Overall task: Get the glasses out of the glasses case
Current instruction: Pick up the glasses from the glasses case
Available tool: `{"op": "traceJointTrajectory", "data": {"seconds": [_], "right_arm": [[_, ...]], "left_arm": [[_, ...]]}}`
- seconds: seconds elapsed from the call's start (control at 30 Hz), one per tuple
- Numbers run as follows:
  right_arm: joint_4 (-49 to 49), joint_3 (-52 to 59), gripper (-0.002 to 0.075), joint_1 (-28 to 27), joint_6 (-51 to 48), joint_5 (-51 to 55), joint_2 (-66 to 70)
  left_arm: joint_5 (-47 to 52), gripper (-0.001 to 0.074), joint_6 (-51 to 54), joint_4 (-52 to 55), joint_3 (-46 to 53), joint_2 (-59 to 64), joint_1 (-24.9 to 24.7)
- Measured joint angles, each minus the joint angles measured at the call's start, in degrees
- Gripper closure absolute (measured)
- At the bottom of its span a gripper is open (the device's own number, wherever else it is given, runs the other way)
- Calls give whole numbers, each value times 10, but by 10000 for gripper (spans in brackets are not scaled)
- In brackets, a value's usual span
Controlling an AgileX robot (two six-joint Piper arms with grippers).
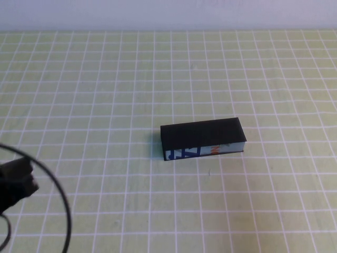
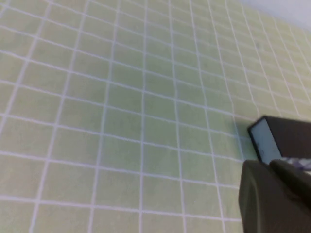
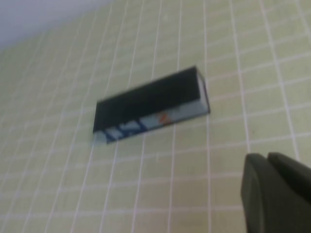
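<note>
The glasses case lay shut on the worktop, a little right of centre in the high view, long side toward the robot and slightly slanted, its right end angled a touch away. It was a long black box, lid down flat, with a white front strip carrying blue print toward its left and a spot of orange nearer the middle; the right wrist view caught that same strip and a pale end face. No glasses could be seen, so presumably they sat inside. Nothing had been opened; by my reading the task stood at its very start, the approach not yet made. The next move looked to call for one end effector steadying the box while the other got under the lid's front edge and flipped it up, and that would need care, since the light box might slide on the gridded green cloth. The left end effector hung low at the left edge of the high view, well apart from the case, cable looping beside it; I could not tell whether it was spread or closed. The right end effector was out of the high view, pressed together and pinching nothing, poised near the case but clear of it.
</note>
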Motion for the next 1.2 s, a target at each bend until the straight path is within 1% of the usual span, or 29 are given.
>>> {"op": "traceJointTrajectory", "data": {"seconds": [0.07, 0.13, 0.2, 0.3, 0.37, 0.5, 0.57, 0.67, 0.87, 1.0, 1.2], "right_arm": [[-5, -25, 743, 0, -21, 52, 47], [-14, -46, 743, 0, -38, 89, 90], [-26, -62, 743, 0, -48, 118, 132], [-37, -81, 743, 0, -64, 143, 185], [-38, -92, 743, 0, -75, 154, 211], [-37, -120, 743, 19, -92, 166, 253], [-38, -138, 743, 39, -94, 167, 274], [-54, -178, 743, 87, -94, 168, 310], [-129, -291, 743, 185, -108, 162, 402], [-156, -363, 743, 232, -173, 159, 466], [-174, -445, 743, 272, -283, 158, 545]], "left_arm": [[30, 739, 54, -30, -57, 59, -16], [62, 739, 124, -82, -109, 123, -28], [101, 739, 220, -160, -163, 188, -31], [166, 739, 361, -269, -237, 278, -31], [207, 739, 429, -329, -285, 335, -31], [282, 739, 519, -377, -396, 456, -33], [317, 739, 537, -386, -448, 509, -35], [354, 739, 552, -390, -530, 590, -35], [416, 739, 558, -390, -694, 740, -43], [437, 739, 538, -367, -786, 816, -58], [457, 739, 510, -351, -892, 905, -70]]}}
